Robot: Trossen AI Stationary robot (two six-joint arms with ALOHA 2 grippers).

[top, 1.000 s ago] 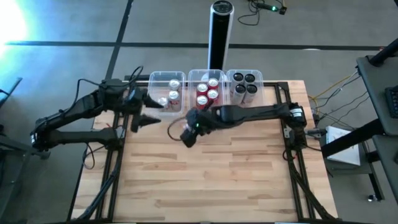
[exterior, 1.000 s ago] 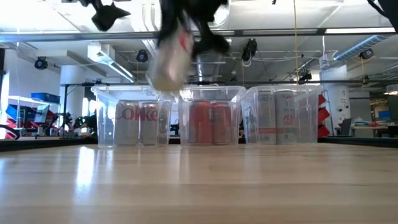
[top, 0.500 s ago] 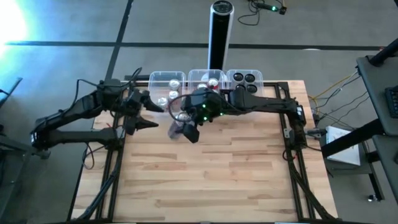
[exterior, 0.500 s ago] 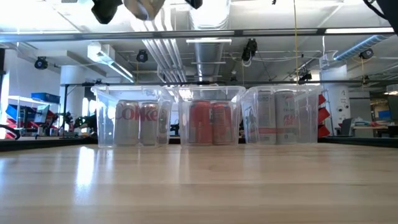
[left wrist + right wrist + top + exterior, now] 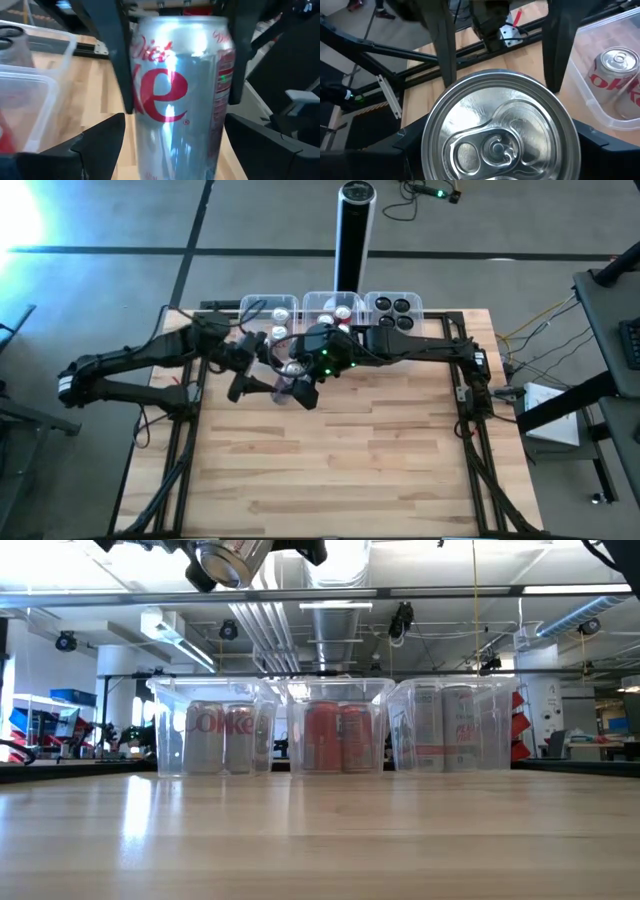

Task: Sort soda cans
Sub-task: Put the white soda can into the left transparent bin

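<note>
A silver soda can [image 5: 286, 389] hangs high above the table, in front of the tubs, with my right gripper [image 5: 299, 388] shut on it. In the low view the can [image 5: 232, 560] shows at the very top. My left gripper [image 5: 256, 379] is open. Its fingers stand on either side of the can [image 5: 180, 90], apart from it as far as shows. Other soda cans stand in three clear tubs at the far edge: silver ones in the left tub [image 5: 268, 323], red ones in the middle tub [image 5: 334, 320], dark ones in the right tub [image 5: 394, 313]. My right gripper pinches the can's side wall [image 5: 140, 60] between its two fingers [image 5: 114, 55], which lie along the can from its top end. The can's top [image 5: 500, 130] faces back toward the wrist. The fingers slant down toward the table's left and near side. The can is tilted and lifted clear of the table.
A tall black cylinder post [image 5: 352, 235] stands behind the tubs. Bare wooden table [image 5: 340, 460] stretches from the tubs to the near edge. Black frame rails [image 5: 185, 440] run along both sides of the table.
My right gripper has risen with the silver can and rolled, taking the can from tub height to well above the tubs. My left gripper, still open, has then gone toward the table's right edge, up to the can, with its fingers now on either side of it.
</note>
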